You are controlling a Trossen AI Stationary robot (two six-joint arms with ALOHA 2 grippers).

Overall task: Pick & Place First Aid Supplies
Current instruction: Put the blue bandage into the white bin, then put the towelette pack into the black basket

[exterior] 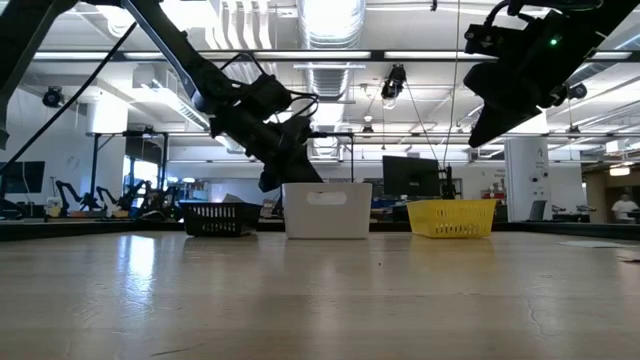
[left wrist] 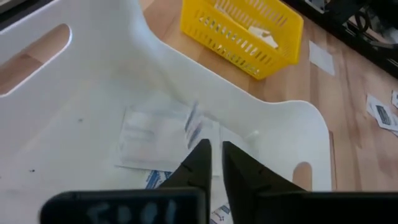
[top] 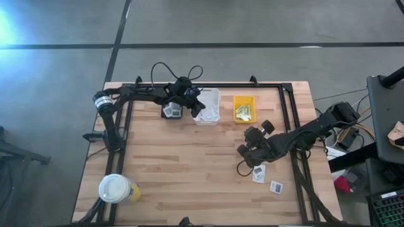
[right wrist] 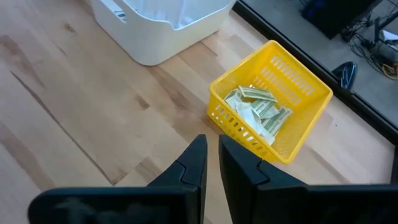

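My left gripper (left wrist: 216, 149) hangs over the inside of the white bin (top: 206, 107), slanting down, its fingers a narrow slit apart with nothing between them. Below it, white packets with blue stripes (left wrist: 155, 134) lie on the bin's floor. My right gripper (right wrist: 212, 146) hovers above the bare wood on the near side of the yellow bin (right wrist: 273, 109), its fingers also a narrow slit apart and empty. Pale yellow-green strips (right wrist: 258, 106) lie in that bin. Two white packets with dark print (top: 259, 175) (top: 276, 186) lie flat on the table near the right arm.
A small black bin (top: 172, 111) stands left of the white one at the table's far side. A white-lidded cup (top: 115, 188) stands at the near left corner. A black frame rail (top: 290, 120) runs along the table's right side. The middle of the table is bare wood.
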